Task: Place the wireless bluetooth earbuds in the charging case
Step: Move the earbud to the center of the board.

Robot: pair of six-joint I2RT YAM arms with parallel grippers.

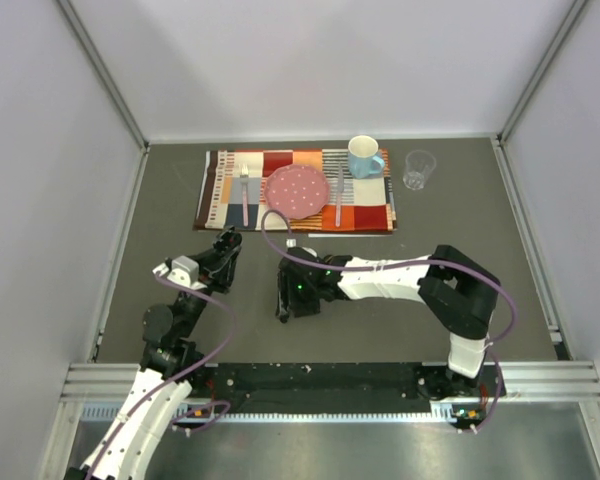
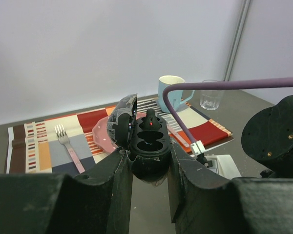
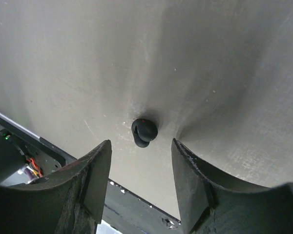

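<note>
My left gripper [image 2: 147, 163] is shut on the black charging case [image 2: 149, 148], held off the table with its lid [image 2: 121, 121] swung open to the left. One earbud [image 2: 150, 122] with a red light sits in the case's far slot; the near slot shows empty. In the top view the left gripper [image 1: 226, 250] is left of centre. My right gripper [image 3: 140, 148] stands open, pointing down at the table. Another small black earbud [image 3: 144, 131] lies on the grey surface just beyond the gap between its fingers, untouched. In the top view the right gripper [image 1: 284, 305] is mid-table.
A patchwork placemat [image 1: 220, 190] at the back carries a pink plate [image 1: 297, 190], a fork [image 1: 244, 195], another utensil [image 1: 338, 200] and a blue mug [image 1: 365, 157]. A clear glass [image 1: 418, 168] stands to its right. The black front rail [image 3: 136, 204] runs near the right gripper.
</note>
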